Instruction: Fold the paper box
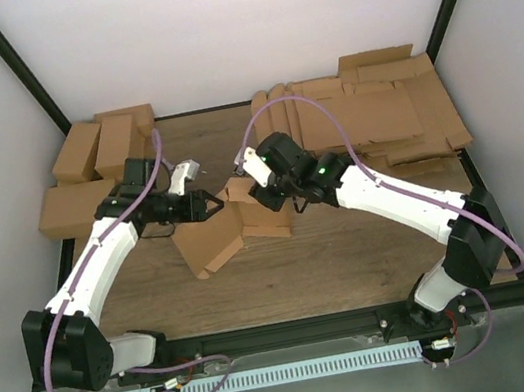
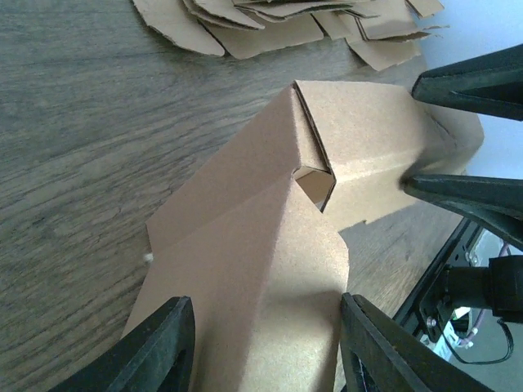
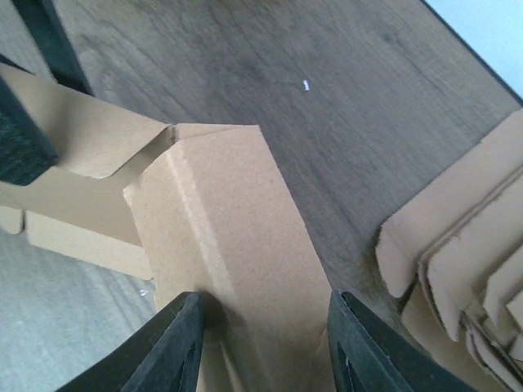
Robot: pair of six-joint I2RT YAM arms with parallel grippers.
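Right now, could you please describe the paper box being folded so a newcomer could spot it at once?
On the brown wooden table, look at the middle, where the left fingers and right fingers meet. The half-folded brown cardboard paper box stands tilted between them; unlike the flat cardboard blanks at back right and the closed brown cartons at back left, it is partly creased.
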